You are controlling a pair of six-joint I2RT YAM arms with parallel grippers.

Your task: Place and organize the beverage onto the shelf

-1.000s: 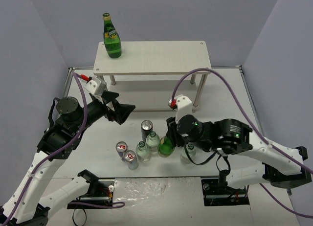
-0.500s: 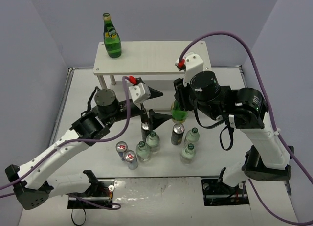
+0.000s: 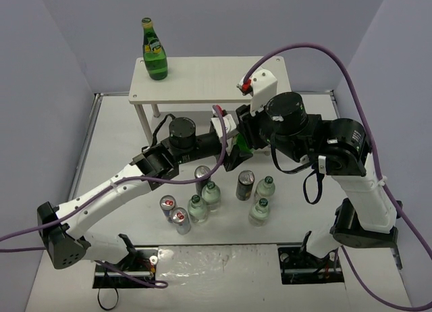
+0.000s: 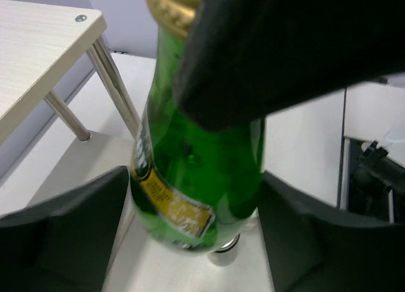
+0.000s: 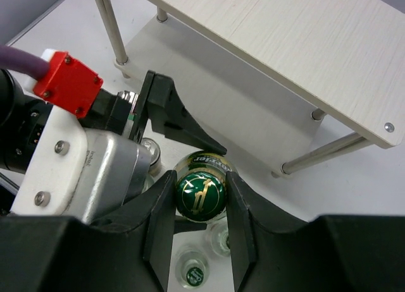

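A dark-green glass bottle point(image 3: 237, 148) hangs upright above the table in front of the shelf point(image 3: 216, 79). My right gripper point(image 5: 200, 197) is shut on its gold-and-green cap point(image 5: 200, 192) from above. My left gripper point(image 4: 195, 178) has come in from the left, and its two fingers lie against the sides of the bottle's body point(image 4: 196, 178), about level with the yellow label. A second green bottle point(image 3: 154, 52) stands on the shelf top's left end. The other drinks stand clustered on the table below.
Under the held bottle stand a black can point(image 3: 245, 185), another can point(image 3: 202, 176), several clear green-capped bottles point(image 3: 211, 195) and two silver-red cans point(image 3: 174, 212). The shelf's thin legs point(image 4: 117, 90) are just behind the bottle. Both arms crowd the table's middle.
My right gripper lifted the green bottle off the table toward the shelf front. My left arm swung right, and its jaws narrowed around the bottle's body.
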